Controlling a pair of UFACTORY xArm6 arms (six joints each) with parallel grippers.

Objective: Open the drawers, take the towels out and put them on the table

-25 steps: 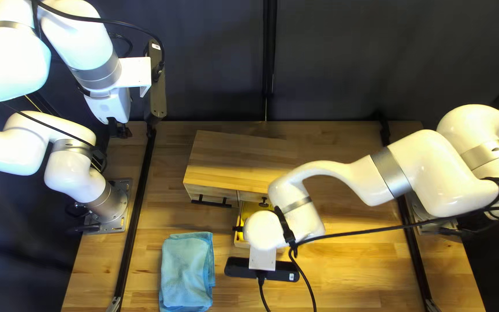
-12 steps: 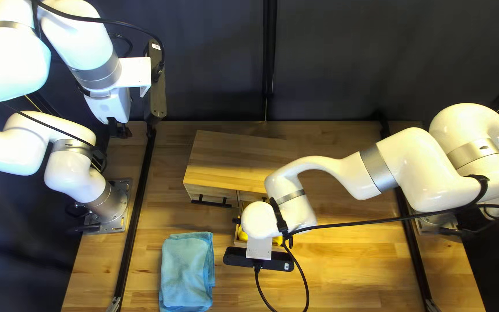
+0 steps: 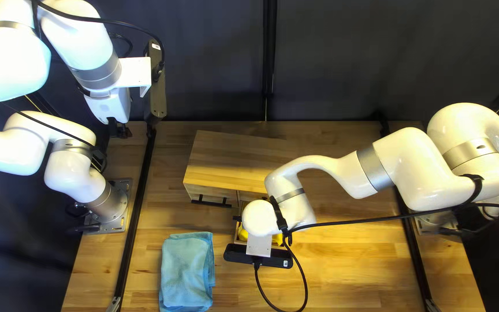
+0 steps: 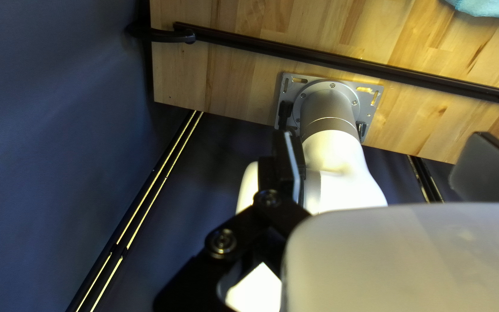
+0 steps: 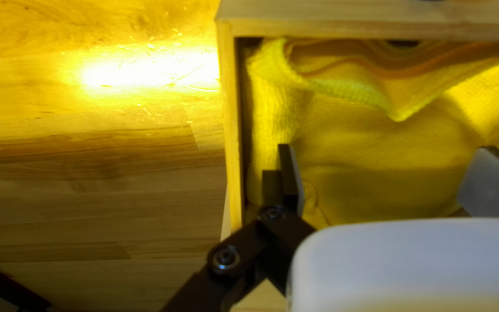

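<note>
Hanging wide and empty, the left hand (image 4: pixel 383 143) sits by its base. A blue towel (image 3: pixel 186 271) lies on the worktop (image 3: pixel 353 260). In the open drawer (image 5: pixel 228 130) sits a yellow towel (image 5: pixel 353 130), soft, light and limp. The right hand (image 5: pixel 383 173) is spread wide over it, perhaps brushing it. A raised fold suits pinching.
</note>
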